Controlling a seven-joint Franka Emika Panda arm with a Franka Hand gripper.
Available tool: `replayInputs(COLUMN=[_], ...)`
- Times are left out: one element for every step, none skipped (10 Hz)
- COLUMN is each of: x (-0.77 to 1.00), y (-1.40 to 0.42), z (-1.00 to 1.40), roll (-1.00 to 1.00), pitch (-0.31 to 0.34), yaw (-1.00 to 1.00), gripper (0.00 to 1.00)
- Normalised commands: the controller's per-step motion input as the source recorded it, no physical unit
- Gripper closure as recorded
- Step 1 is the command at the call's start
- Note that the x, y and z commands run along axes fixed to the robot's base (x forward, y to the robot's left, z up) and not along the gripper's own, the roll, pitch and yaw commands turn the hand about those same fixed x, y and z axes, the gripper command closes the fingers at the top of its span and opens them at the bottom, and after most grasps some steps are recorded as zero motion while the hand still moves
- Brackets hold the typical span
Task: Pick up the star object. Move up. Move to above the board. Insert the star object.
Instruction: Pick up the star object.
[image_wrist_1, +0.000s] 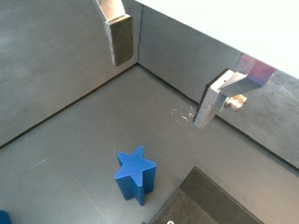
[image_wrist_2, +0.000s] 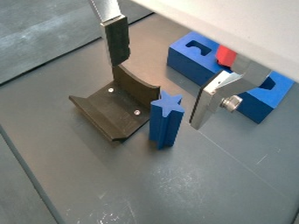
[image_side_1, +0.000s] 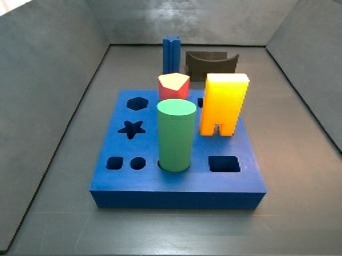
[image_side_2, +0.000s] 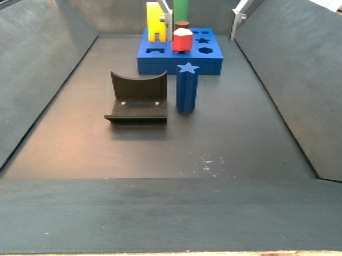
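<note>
The star object (image_wrist_2: 166, 118) is a tall dark blue prism that stands upright on the grey floor. It also shows in a wrist view (image_wrist_1: 135, 173) and in both side views (image_side_1: 171, 55) (image_side_2: 189, 90). It stands beside the fixture (image_side_2: 138, 100). The gripper (image_wrist_2: 162, 74) is open and empty, well above the star object, and also shows in a wrist view (image_wrist_1: 163, 74). Its fingers (image_wrist_2: 114, 44) do not touch anything. The board (image_side_1: 174, 190) has an empty star hole (image_side_1: 131, 128).
On the board stand a green cylinder (image_side_1: 175, 135), a red pentagon-topped block (image_side_1: 174, 87) and a yellow block (image_side_1: 223, 103). The dark fixture (image_wrist_2: 117, 109) stands right beside the star object. Grey walls (image_side_1: 54, 110) enclose the floor.
</note>
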Motion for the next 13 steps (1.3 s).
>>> replayInputs(x=[0.21,0.38,0.28,0.2,0.13,0.0,0.0,0.0,0.0,0.0,0.0,0.0,0.0], y=[-0.09,-0.1,-0.13,-0.17,-0.19,-0.19,-0.19,-0.2,-0.22,-0.19,-0.16,-0.1,-0.04], z=[-0.29,-0.42,-0.56,-0.7,-0.63,-0.58,-0.49,-0.47,-0.47,-0.43,-0.35,-0.25,-0.15], roll=[0.04,0.01,0.0,0.0,0.0,0.0,-0.02,-0.04,-0.04,-0.02,0.0,0.0,0.0], pitch=[0.0,0.0,-0.054,-0.103,-0.12,-0.131,-0.141,-0.14,-0.117,-0.111,-0.08,-0.043,-0.016], yaw=[0.09,0.1,0.09,0.09,0.07,0.05,0.07,0.08,0.07,0.2,0.29,0.38,0.44], gripper=[0.0,0.0,0.0,0.0,0.0,0.0,0.0,0.0,0.0,0.0,0.0,0.0,0.0])
